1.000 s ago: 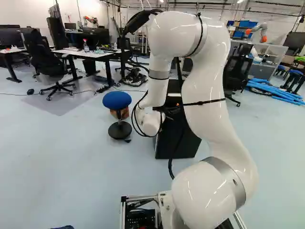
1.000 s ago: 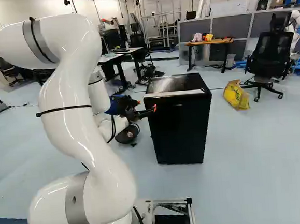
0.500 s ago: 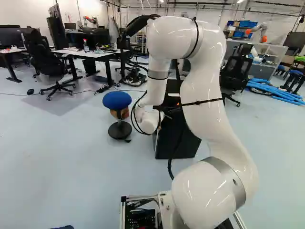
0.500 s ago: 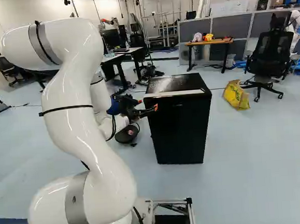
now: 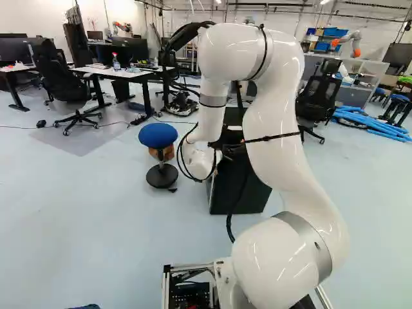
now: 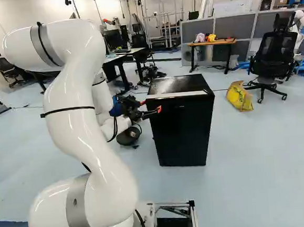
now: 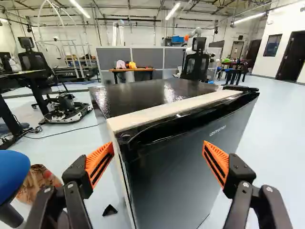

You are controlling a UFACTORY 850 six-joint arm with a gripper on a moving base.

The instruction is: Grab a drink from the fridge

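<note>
Fridge — a glossy black box — with the gripper spread wide near one corner

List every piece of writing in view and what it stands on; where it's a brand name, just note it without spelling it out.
Fridge door: one line of pale lettering, a brand name, unquoted.
Yellow bag: dark print, too small to read.
Brown bag: reddish marks, too blurred to tell whether they are writing.
</note>
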